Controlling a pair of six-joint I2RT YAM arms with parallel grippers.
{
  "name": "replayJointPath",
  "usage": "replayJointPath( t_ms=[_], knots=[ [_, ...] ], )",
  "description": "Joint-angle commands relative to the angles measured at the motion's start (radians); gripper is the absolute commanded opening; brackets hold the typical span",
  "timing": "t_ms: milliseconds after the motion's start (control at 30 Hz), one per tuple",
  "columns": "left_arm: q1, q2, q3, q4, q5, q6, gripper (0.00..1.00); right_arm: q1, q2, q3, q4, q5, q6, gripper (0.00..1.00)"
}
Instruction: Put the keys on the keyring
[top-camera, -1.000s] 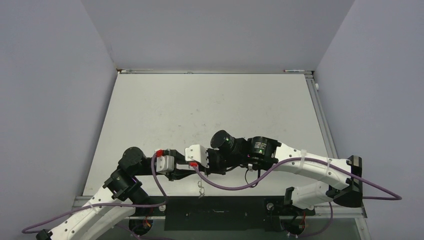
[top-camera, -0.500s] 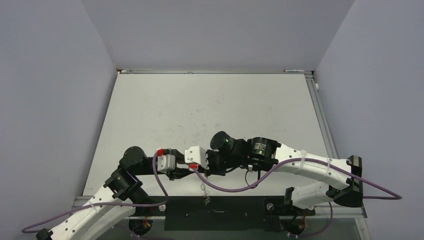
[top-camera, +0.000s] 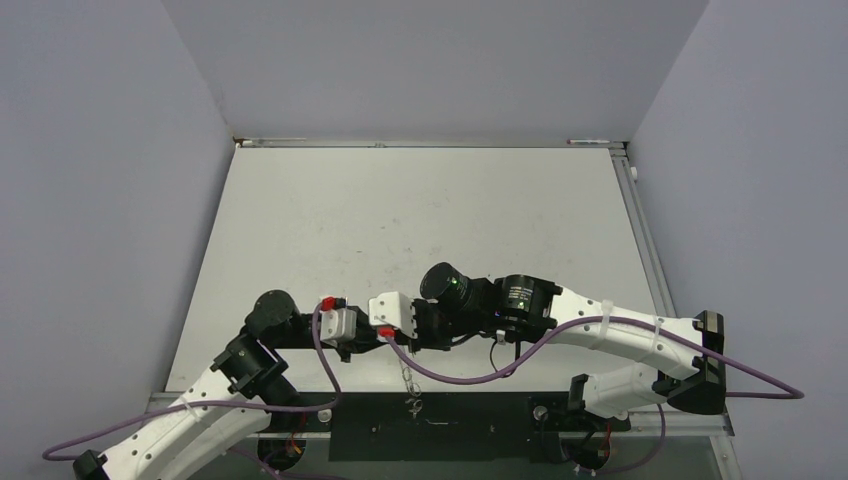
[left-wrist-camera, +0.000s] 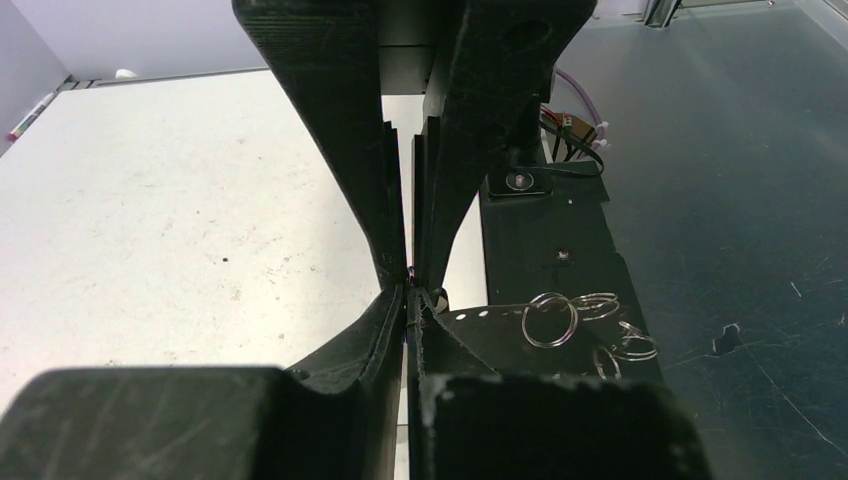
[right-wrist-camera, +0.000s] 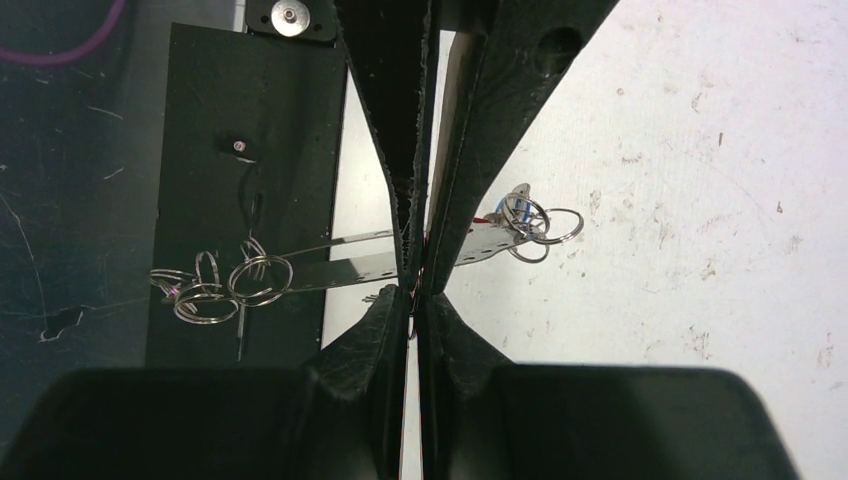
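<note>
— What are the hands doing?

— They meet tip to tip, high above the worktop, just beyond the black plate (top-camera: 455, 425) at its near edge. The left hand (left-wrist-camera: 408, 304) is pinched down to a hairline. Its wrist view shows a thin metal strip with a row of small holes coming out right beside its fingertips, so it is gripping that.

— And the strip belongs to what?

— To the keyring (right-wrist-camera: 345, 268). It is a loose bunch of strips like that one, with silver rings at both ends. From above it dangles from where the hands meet, over the plate. One cluster of rings hangs over the plate itself. The other cluster is past the plate's edge, over the pale worktop.

— The right hand?

— The right hand (right-wrist-camera: 412, 298) is squeezed just as tight, with barely a slit between its fingers (left-wrist-camera: 470, 150). There is a tiny reddish speck at their tips, and I cannot tell what it is. I also cannot tell whether that hand has hold of the strip.

— Any keys?

— The keys (right-wrist-camera: 514, 212) show only as a bit of blue and a bit of red. They are tucked among the rings on the side away from the plate, and they are too small to make out their shape.

— Anything else near the plate?

— A purple cable (top-camera: 450, 375) loops from the right arm just short of it, next to the hanging bunch.
</note>
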Motion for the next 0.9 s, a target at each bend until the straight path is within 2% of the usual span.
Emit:
replayJointPath(
  t_ms=[0,33,133,167,200,333,500,667,767,867],
  knots=[
    [-0.006,-0.021,0.051,-0.010,-0.005,0.028,0.00,0.013,-0.034,0.023,0.126,0.027,0.001,0.07],
    [-0.005,-0.033,0.055,-0.016,-0.020,0.032,0.00,0.013,-0.045,0.014,0.139,0.034,0.005,0.15],
    [0.002,-0.081,0.051,-0.010,-0.065,0.035,0.00,0.013,-0.092,-0.037,0.223,0.055,0.011,0.53],
    [0.008,-0.099,0.046,0.000,-0.078,0.028,0.00,0.012,-0.115,-0.058,0.254,0.062,0.014,0.62],
    [0.015,-0.119,0.038,0.012,-0.088,0.020,0.00,0.013,-0.139,-0.083,0.292,0.081,0.020,0.65],
    [0.061,-0.181,0.006,0.089,-0.077,-0.041,0.00,0.007,-0.306,-0.213,0.485,0.101,0.054,0.66],
    [0.106,-0.206,-0.020,0.213,-0.011,-0.136,0.00,-0.010,-0.445,-0.346,0.687,-0.020,0.116,0.67],
    [0.133,-0.222,-0.048,0.359,0.020,-0.239,0.00,-0.017,-0.417,-0.378,0.792,-0.097,0.203,0.67],
    [0.148,-0.236,-0.070,0.450,0.030,-0.304,0.00,-0.027,-0.403,-0.415,0.906,-0.074,0.294,0.66],
    [0.160,-0.256,-0.090,0.507,0.026,-0.332,0.00,-0.075,-0.361,-0.404,0.939,-0.030,0.434,0.65]
  ],
)
